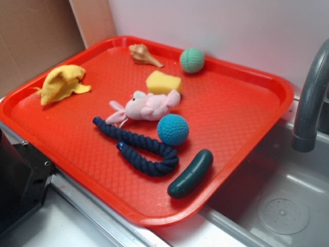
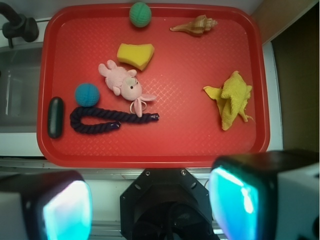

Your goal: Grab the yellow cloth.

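Wrist view: yellow cloth (image 2: 232,98) lies untouched on the red tray (image 2: 200,145).
Gripper (image 2: 150,202) hangs back (jaws wide apart, empty), likely lining up.

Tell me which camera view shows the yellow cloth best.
The wrist view. It looks straight down on the yellow cloth, showing its whole crumpled outline against the red tray, with nothing covering it. The exterior view sees the cloth at a slant near the tray's far left corner, so its shape is foreshortened but still unobstructed.
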Tool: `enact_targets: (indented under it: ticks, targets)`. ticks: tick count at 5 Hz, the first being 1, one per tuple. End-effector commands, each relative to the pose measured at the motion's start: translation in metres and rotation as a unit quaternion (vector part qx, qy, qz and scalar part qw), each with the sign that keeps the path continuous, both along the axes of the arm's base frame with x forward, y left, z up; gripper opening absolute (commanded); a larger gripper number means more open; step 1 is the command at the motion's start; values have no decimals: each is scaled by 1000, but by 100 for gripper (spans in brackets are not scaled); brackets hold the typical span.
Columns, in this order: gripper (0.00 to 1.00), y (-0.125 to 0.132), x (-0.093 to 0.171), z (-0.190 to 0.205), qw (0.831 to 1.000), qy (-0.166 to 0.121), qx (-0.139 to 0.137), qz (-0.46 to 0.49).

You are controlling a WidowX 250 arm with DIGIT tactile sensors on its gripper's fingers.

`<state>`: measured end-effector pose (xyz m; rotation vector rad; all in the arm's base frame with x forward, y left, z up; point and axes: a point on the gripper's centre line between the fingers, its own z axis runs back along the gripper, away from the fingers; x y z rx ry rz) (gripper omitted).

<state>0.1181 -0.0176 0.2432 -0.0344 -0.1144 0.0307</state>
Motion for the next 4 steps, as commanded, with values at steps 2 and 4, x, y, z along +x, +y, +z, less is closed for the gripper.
enact_targets:
  ticks: [2, 4]
  targets:
    - [100, 50, 9, -50, 990, 56, 38, 122]
    - [100, 116, 50, -116, 946, 16, 71, 316]
